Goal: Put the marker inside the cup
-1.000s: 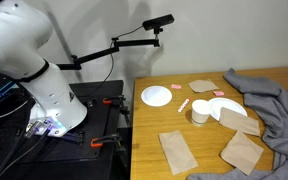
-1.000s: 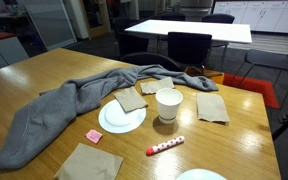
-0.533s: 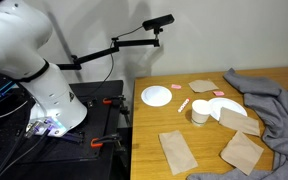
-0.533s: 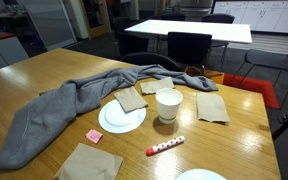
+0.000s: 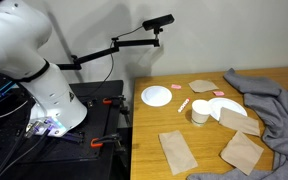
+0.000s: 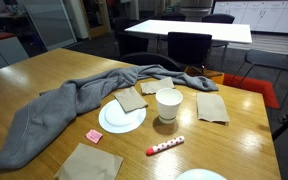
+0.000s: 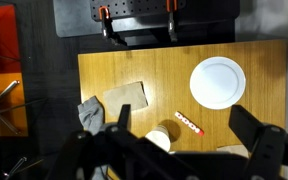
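Note:
The marker, pale with a red end, lies flat on the wooden table, next to the cup and apart from it. It also shows in an exterior view and in the wrist view. The off-white cup stands upright and shows in an exterior view and in the wrist view. My gripper hangs high above the table, its jaws spread wide and empty. It shows only in the wrist view, with the marker and cup far below it.
An empty white plate lies near the table's edge. A second plate carries a brown napkin. A grey cloth sprawls over one side. Brown napkins and a small pink square lie around. The robot's base stands beside the table.

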You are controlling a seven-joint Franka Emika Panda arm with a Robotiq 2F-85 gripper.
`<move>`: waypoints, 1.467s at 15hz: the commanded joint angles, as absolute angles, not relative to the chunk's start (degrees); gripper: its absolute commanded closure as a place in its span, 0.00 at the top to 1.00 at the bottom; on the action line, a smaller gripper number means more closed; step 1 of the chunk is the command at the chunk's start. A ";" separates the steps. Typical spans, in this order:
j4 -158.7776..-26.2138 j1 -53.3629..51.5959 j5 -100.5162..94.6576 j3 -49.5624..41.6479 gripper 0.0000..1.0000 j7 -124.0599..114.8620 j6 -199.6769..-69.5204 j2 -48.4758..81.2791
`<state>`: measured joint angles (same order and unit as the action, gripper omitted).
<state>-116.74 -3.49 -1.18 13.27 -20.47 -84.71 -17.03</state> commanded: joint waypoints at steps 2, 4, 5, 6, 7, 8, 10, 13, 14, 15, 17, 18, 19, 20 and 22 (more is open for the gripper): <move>-124.19 -4.43 -2.29 9.75 1.00 -10.57 -93.80 -18.72; -126.65 -4.37 -3.61 8.78 1.00 -6.37 -98.47 -17.67; -127.88 -4.39 -3.93 8.23 1.00 -4.27 -100.91 -17.30; -128.81 -4.41 -4.46 7.78 1.00 -2.23 -103.13 -16.69; -129.90 -4.42 -5.30 7.36 1.00 0.15 -105.91 -15.92; -130.77 -4.40 -6.25 7.02 1.00 2.34 -108.81 -14.97; -132.27 -4.32 -7.70 6.27 1.00 6.53 -114.24 -13.12; -134.13 -4.48 -8.73 5.51 1.00 12.37 -123.85 -9.21; -134.44 -4.50 -8.64 5.31 1.00 13.87 -126.90 -7.81; -134.67 -4.51 -8.79 5.52 1.00 13.84 -130.39 -6.02; -134.85 -4.51 -9.40 5.92 1.00 13.30 -136.36 -2.61; -134.67 -4.61 -9.67 6.10 1.00 12.91 -138.62 -0.99; -134.47 -4.65 -9.94 6.10 1.00 12.80 -140.75 0.61; -134.05 -4.83 -9.99 6.16 1.00 12.73 -142.53 2.41; -133.25 -5.13 -8.60 6.36 1.00 14.08 -145.18 5.76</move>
<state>-134.84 -4.51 -8.77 6.32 13.04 -141.83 1.58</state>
